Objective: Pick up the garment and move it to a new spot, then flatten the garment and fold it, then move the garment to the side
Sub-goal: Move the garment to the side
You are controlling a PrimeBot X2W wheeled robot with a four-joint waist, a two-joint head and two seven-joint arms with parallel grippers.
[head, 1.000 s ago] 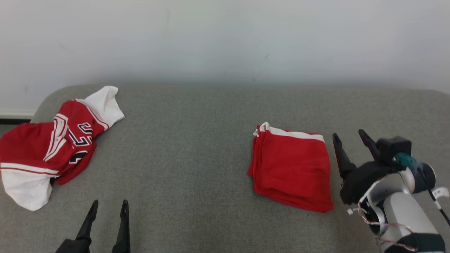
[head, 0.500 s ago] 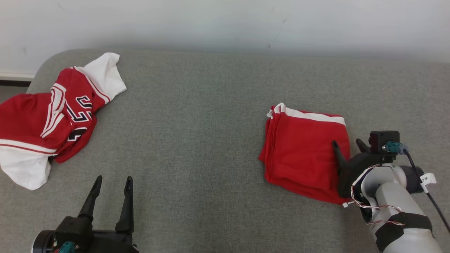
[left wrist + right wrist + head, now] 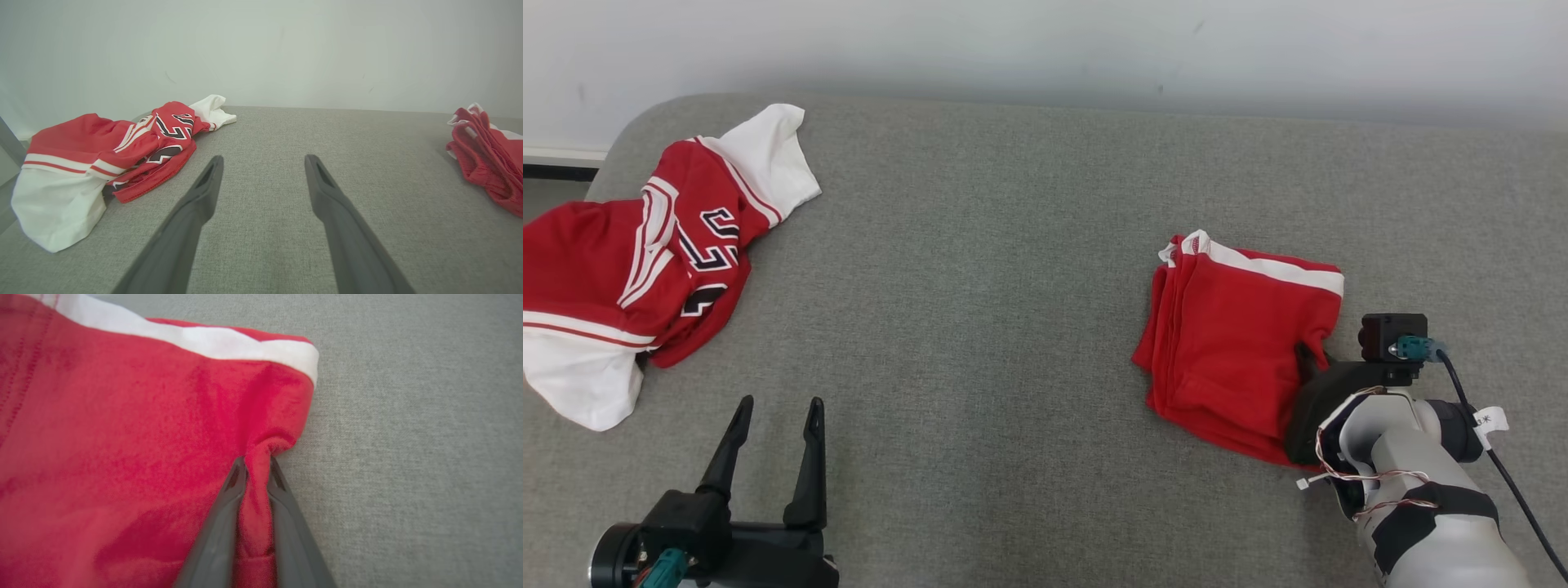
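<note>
Right wrist view: right gripper (image 3: 257, 462) fingers (image 3: 226, 510) pinched on the folded red garment's (image 3: 122, 437) bunched edge. Left gripper (image 3: 263, 159) spread, empty. Crumpled red-and-white jersey (image 3: 102, 143) well apart across grey upholstery (image 3: 265, 126).

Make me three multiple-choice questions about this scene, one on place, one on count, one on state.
1. Where on the grey surface does the folded red garment lie? A) robot's right side B) far left edge C) dead centre
2. How many garments lie there? A) one B) two C) four
3. The right claw is: A) wide open B) pinching the folded garment's edge C) holding a cup
Answers: 1 A, beside the right claw; 2 B, it plus the crumpled jersey; 3 B, red cloth is nipped in it.
</note>
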